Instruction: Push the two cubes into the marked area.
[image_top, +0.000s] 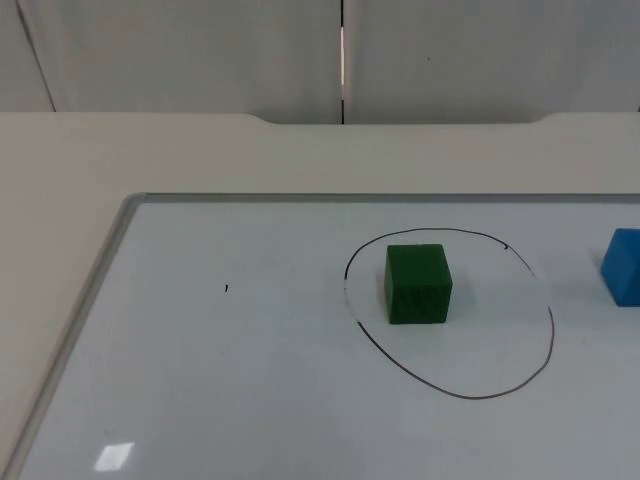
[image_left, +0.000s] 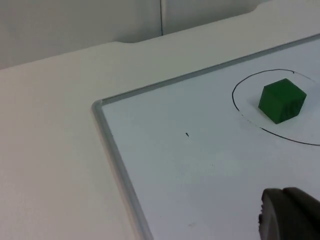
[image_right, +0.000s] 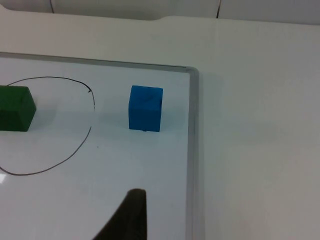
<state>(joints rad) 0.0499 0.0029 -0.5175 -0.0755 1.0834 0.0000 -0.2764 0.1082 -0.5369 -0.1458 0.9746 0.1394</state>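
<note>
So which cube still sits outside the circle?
The blue cube: it sits between the circle and the board's right edge. The green cube is already inside.

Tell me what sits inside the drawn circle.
Inside the drawn circle sits one green cube, toward its left side, resting on the whiteboard. The blue cube stands outside, to the right. The board directly under the green cube is covered.

green cube (image_top: 418, 284): plain dark green
blue cube (image_top: 624, 266): plain bright blue
marked area (image_top: 452, 316): thin black hand-drawn ring
whiteboard (image_top: 240, 380): glossy white, silver-grey frame
bench (image_top: 60, 180): cream white
partition wall (image_top: 180, 50): pale grey
claw fingertips (image_right: 127, 220): black
</note>
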